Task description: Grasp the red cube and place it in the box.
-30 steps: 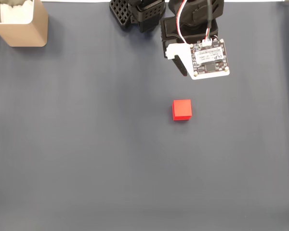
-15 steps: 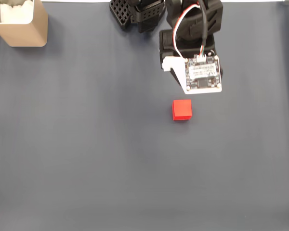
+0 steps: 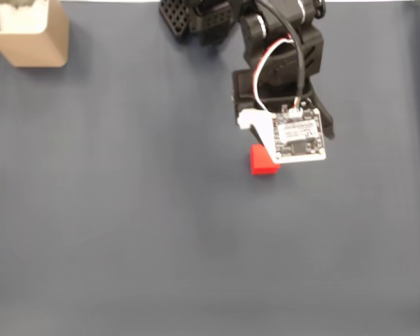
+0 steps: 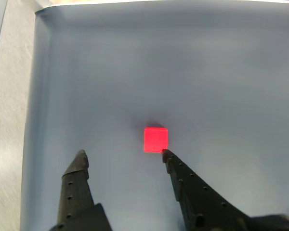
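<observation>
The red cube (image 3: 261, 162) lies on the dark blue mat, its upper right part covered by the arm's white camera board in the fixed view. In the wrist view the red cube (image 4: 155, 139) sits just past the tips of my gripper (image 4: 123, 155), close to the right fingertip (image 4: 166, 155). My gripper is open, its two black fingers spread wide with nothing between them. The tan box (image 3: 29, 31) stands in the far top left corner of the fixed view, well away from the arm.
The arm's black base (image 3: 203, 17) sits at the top edge of the dark mat (image 3: 126, 210). In the wrist view the mat's edge (image 4: 31, 96) runs down the left side, with pale table surface beyond it.
The arm has reached forward and down over the last second, so the camera board now overlaps the red cube. The cube and the box have not moved.
</observation>
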